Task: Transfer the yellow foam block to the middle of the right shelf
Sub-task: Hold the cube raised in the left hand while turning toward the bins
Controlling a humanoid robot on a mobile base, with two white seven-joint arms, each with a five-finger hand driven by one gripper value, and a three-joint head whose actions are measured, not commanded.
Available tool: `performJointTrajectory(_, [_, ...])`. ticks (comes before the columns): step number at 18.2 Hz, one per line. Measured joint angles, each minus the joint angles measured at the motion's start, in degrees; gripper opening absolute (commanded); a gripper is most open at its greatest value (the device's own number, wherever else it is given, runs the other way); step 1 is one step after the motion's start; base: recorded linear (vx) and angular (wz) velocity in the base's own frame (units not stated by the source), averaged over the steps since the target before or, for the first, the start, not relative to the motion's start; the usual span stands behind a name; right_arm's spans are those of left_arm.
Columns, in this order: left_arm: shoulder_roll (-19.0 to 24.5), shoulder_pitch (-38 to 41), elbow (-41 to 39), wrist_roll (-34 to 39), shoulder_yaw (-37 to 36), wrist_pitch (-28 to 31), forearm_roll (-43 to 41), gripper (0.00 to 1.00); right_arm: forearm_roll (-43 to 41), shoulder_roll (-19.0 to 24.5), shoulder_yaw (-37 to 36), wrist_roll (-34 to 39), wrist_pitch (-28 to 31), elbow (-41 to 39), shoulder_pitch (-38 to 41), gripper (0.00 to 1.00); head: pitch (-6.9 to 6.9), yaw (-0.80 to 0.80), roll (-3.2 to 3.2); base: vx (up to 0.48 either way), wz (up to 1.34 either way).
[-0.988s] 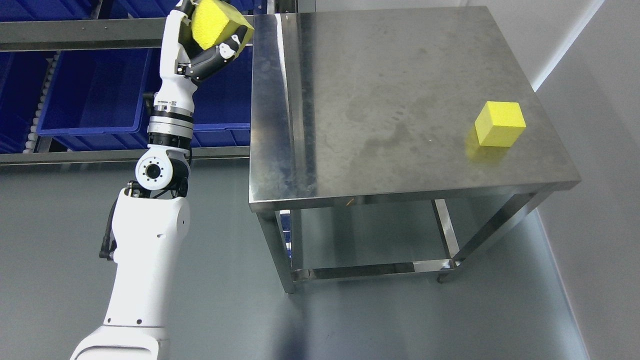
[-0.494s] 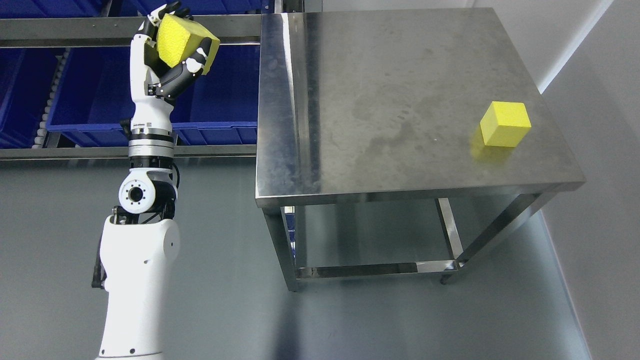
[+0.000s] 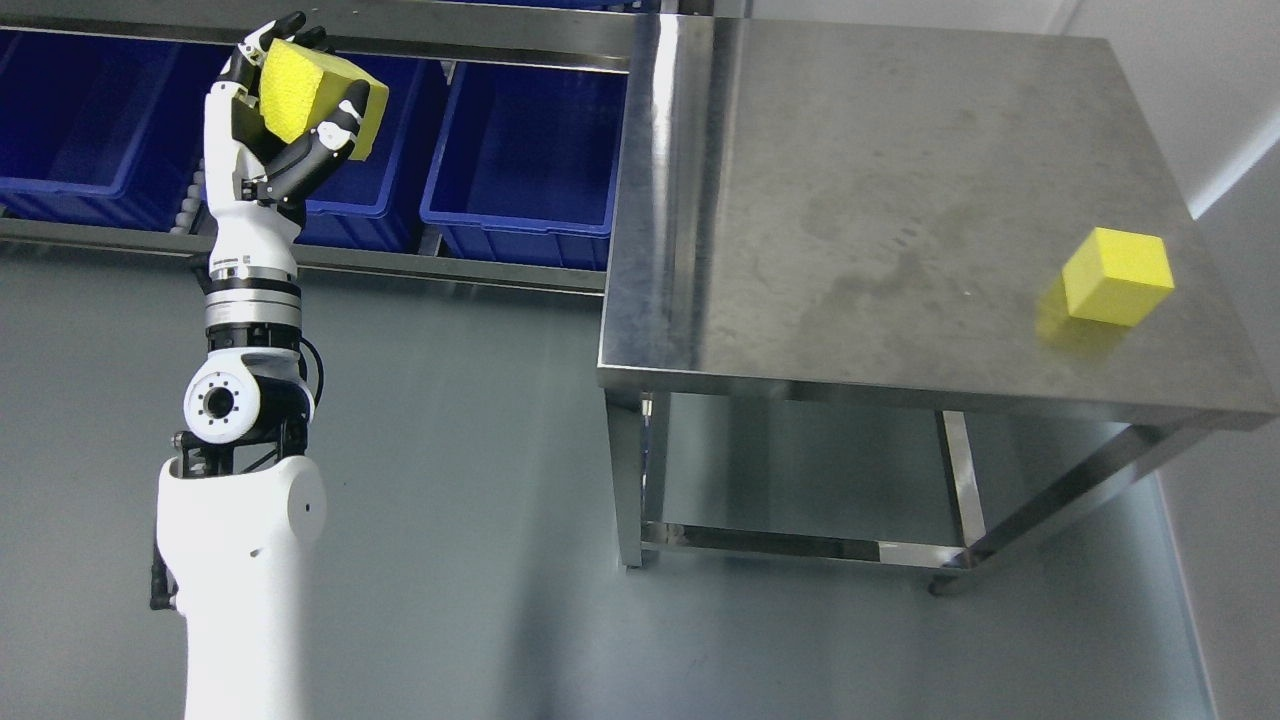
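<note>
Yellow foam block (image 3: 310,95) sits clasped in the raised left hand's (image 3: 275,130) curled fingers.

Steel counter (image 3: 850,200) fills right half, brushed top smudged, lower crossbars visible underneath. One yellow foam cube (image 3: 1116,276) sits on it near the right edge, well apart from everything else, reflection showing beside it. Shelf (image 3: 330,262) runs along upper left, metal rails, carrying blue bins (image 3: 525,165) side by side. Grey floor (image 3: 450,500) below both.
</note>
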Motion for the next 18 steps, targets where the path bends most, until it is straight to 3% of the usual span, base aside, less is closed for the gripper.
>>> performJointTrajectory(18, [-0.1,1.5,-4.8,-0.2,3.1,0.6,0.1,0.38,0.0,0.0,0.0,0.0,0.0,0.0,0.0,1.00,0.00,0.00,0.00,-0.022,0.75])
